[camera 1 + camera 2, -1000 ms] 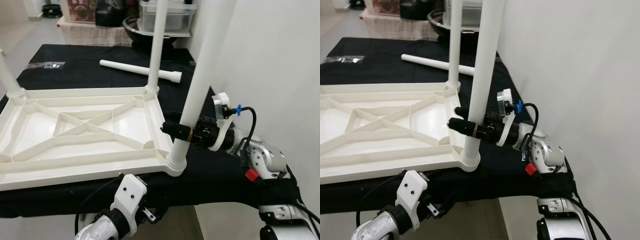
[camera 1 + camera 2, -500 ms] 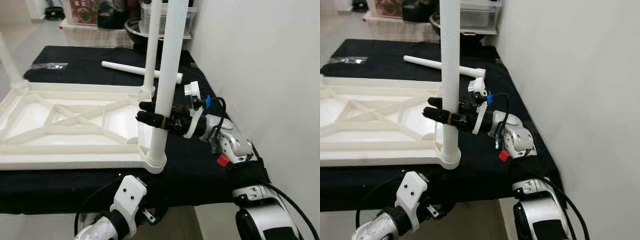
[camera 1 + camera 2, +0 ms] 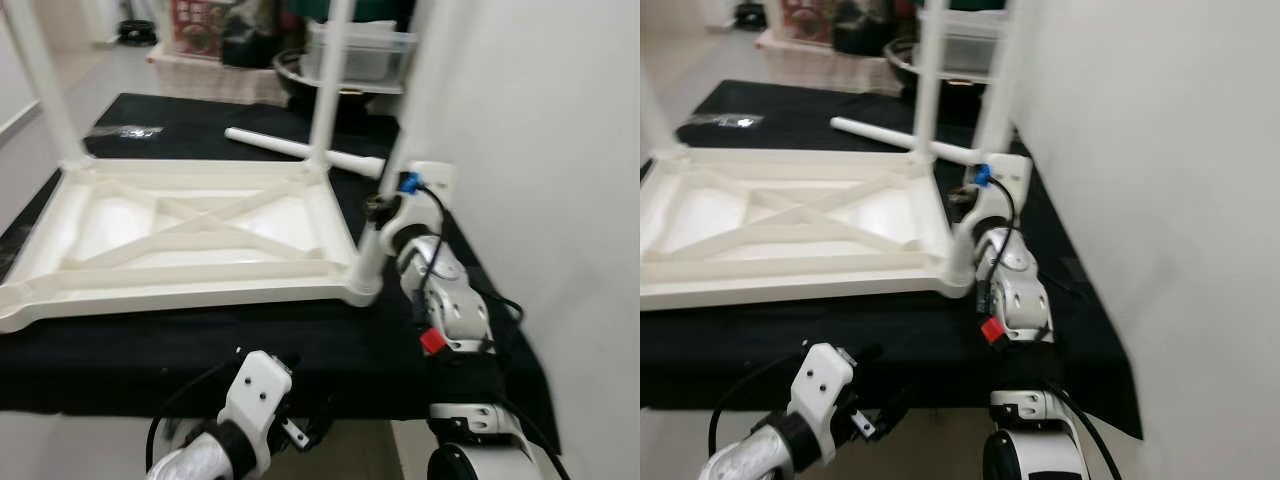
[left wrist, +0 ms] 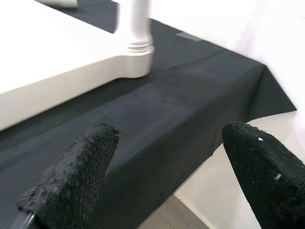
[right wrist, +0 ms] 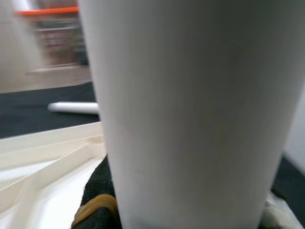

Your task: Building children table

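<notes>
We saw a black cloth (image 3: 120, 350) spread over the work surface, reaching its near edge. On the cloth's far left part lay a small clear plastic packet (image 3: 133, 131). Beyond the cloth's far edge stood a clear plastic storage box (image 3: 360, 52) and, just beside it, a dark round bowl (image 3: 292, 72). A white wall (image 3: 540, 150) rose along the cloth's right side.

Place: a home room used for storage.
Far end: clear plastic storage box (image 3: 362, 48), dark bowl (image 3: 300, 75), printed box (image 3: 195, 15) crowded together.
Right: plain white wall (image 3: 540, 150).
Floor: pale tiles (image 3: 40, 110).
</notes>
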You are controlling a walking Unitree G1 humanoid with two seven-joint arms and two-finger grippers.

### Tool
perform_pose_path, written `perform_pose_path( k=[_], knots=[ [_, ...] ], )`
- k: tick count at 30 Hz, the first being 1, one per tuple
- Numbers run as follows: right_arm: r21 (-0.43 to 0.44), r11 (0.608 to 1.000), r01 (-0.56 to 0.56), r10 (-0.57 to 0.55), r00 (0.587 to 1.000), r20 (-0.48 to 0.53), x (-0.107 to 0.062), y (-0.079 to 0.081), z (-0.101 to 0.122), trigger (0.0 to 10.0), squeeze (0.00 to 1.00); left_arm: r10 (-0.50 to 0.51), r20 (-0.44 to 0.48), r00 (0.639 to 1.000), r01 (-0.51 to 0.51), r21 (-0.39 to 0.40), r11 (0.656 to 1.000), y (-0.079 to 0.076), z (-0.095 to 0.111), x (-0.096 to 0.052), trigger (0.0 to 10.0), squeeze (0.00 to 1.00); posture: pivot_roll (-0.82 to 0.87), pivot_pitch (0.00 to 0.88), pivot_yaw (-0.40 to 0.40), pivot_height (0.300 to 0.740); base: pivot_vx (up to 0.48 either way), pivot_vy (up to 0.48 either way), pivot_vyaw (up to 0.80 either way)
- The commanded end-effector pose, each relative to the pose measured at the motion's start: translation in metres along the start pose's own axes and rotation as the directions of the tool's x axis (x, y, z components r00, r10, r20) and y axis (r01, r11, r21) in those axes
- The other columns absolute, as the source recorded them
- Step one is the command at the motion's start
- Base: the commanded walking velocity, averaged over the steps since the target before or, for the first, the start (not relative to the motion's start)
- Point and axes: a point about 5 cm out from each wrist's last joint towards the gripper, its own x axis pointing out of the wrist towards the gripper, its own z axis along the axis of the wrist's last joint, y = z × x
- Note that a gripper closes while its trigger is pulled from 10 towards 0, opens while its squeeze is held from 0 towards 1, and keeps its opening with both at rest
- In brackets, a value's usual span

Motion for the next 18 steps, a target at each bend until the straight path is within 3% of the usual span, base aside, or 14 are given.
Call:
perform_pose_path(
  k=[1,4,5,8,9,10,14,15,17,18],
  knots=[
    [-0.018,0.974,0.225,-0.226,0.966,-0.13,-0.012,-0.026,-0.026,0.0,0.0,-0.012,-0.014,1.0,0.011,-0.02,1.0,-0.002,-0.003,0.0,10.0,0.0,0.13,0.098,-0.124,0.74,0.0,0.0,0.0],
    [-0.024,0.971,0.236,-0.237,0.961,-0.142,-0.014,-0.02,-0.027,0.0,0.0,-0.012,-0.015,1.0,0.012,-0.02,1.0,-0.003,-0.003,0.0,10.0,0.0,0.13,0.095,-0.127,0.74,0.0,0.0,0.0],
    [0.017,0.977,0.213,-0.209,0.967,-0.147,-0.013,-0.012,-0.03,4.4,0.0,-0.012,-0.015,1.0,0.012,-0.021,1.0,-0.003,-0.003,0.0,10.0,0.0,0.13,0.093,-0.127,0.74,0.0,0.0,0.0],
    [0.047,0.977,0.207,-0.198,0.969,-0.15,-0.013,-0.006,-0.031,4.4,0.0,-0.012,-0.016,1.0,0.012,-0.021,1.0,-0.003,-0.003,0.0,10.0,0.0,0.13,0.093,-0.127,0.74,0.0,0.0,0.0],
    [0.077,0.981,0.179,-0.168,0.977,-0.133,-0.011,-0.001,-0.03,10.0,0.0,-0.012,-0.016,1.0,0.012,-0.021,1.0,-0.003,-0.003,0.0,10.0,0.0,0.14,0.091,-0.13,0.74,0.0,0.0,0.0],
    [0.097,0.985,0.14,-0.131,0.987,-0.094,-0.009,0.003,-0.025,10.0,1.0,-0.012,-0.016,1.0,0.011,-0.022,1.0,-0.004,-0.003,0.0,10.0,0.0,0.13,0.088,-0.131,0.74,0.0,0.0,0.0],
    [0.075,0.993,0.087,-0.086,0.996,-0.005,-0.002,0.004,-0.011,10.0,1.0,-0.013,-0.016,1.0,0.013,-0.024,1.0,-0.004,-0.004,-0.001,10.0,0.0,0.13,0.087,-0.132,0.74,0.0,0.0,0.0],
    [0.065,0.994,0.082,-0.083,0.996,0.012,-0.001,0.004,-0.008,10.0,0.0,-0.013,-0.016,1.0,0.013,-0.024,1.0,-0.004,-0.004,-0.001,10.0,0.0,0.13,0.087,-0.132,0.74,0.0,0.0,0.0],
    [0.065,0.994,0.082,-0.083,0.996,0.012,-0.001,0.004,-0.008,10.0,0.0,-0.013,-0.016,1.0,0.013,-0.024,1.0,-0.004,-0.004,-0.001,10.0,0.0,0.13,0.087,-0.132,0.74,0.0,0.0,0.0],
    [0.093,0.995,-0.033,0.029,0.999,0.035,0.004,0.007,-0.002,10.0,0.0,-0.014,-0.016,1.0,0.014,-0.024,1.0,-0.004,-0.004,0.0,10.0,0.0,0.13,0.081,-0.135,0.74,0.0,0.0,0.0]
  ],
)
